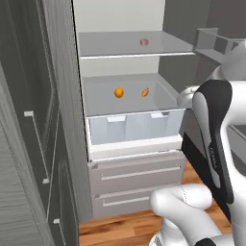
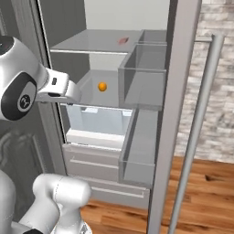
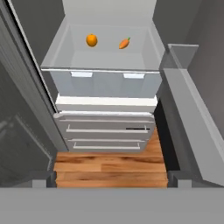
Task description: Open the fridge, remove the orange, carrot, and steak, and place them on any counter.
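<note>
Carrot (image 3: pixel 124 43) beside orange (image 3: pixel 91 40); steak (image 1: pixel 144 42) shelved higher, left base view

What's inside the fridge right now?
In the fridge: steak on the upper shelf, orange and carrot on the shelf below. What the closed drawers beneath hold is hidden.

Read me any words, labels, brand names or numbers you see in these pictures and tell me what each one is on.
Pale lettering runs down the dark side of the robot arm: too small and blurred to read.
A white round logo sits on the arm's dark joint: a symbol, no legible letters.
Nothing readable on the fridge.
</note>
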You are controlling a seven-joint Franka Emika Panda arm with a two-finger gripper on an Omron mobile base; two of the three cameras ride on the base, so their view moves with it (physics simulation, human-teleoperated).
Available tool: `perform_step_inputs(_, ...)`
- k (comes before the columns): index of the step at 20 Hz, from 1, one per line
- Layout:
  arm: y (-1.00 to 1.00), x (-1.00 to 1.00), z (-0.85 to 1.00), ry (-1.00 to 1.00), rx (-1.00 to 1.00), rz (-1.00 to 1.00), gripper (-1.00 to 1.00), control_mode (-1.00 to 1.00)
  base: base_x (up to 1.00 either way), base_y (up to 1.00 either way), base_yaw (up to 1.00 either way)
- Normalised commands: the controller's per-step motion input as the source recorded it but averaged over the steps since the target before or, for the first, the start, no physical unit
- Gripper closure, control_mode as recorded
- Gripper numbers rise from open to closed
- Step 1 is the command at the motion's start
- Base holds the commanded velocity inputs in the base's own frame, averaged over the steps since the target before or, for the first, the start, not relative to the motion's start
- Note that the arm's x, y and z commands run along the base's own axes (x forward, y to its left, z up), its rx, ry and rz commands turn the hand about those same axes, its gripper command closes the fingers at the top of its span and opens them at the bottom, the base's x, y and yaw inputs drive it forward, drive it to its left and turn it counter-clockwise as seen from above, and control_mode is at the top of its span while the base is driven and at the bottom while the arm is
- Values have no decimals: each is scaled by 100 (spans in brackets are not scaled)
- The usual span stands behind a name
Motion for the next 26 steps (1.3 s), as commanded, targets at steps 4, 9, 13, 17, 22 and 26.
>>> perform_step_inputs(4, 0, 0, 0, 0, 0, 0, -100, 100, 44, 0, 0)
perform_step_inputs(9, 0, 0, 0, 0, 0, 0, -100, 100, 55, 0, 0)
perform_step_inputs(13, 0, 0, 0, 0, 0, 0, -100, 100, 52, 0, 0)
perform_step_inputs(17, 0, 0, 0, 0, 0, 0, -100, 100, 54, 0, 0)
perform_step_inputs(22, 0, 0, 0, 0, 0, 0, -100, 100, 46, 0, 0)
perform_step_inputs(26, 0, 0, 0, 0, 0, 0, -100, 100, 43, 0, 0)
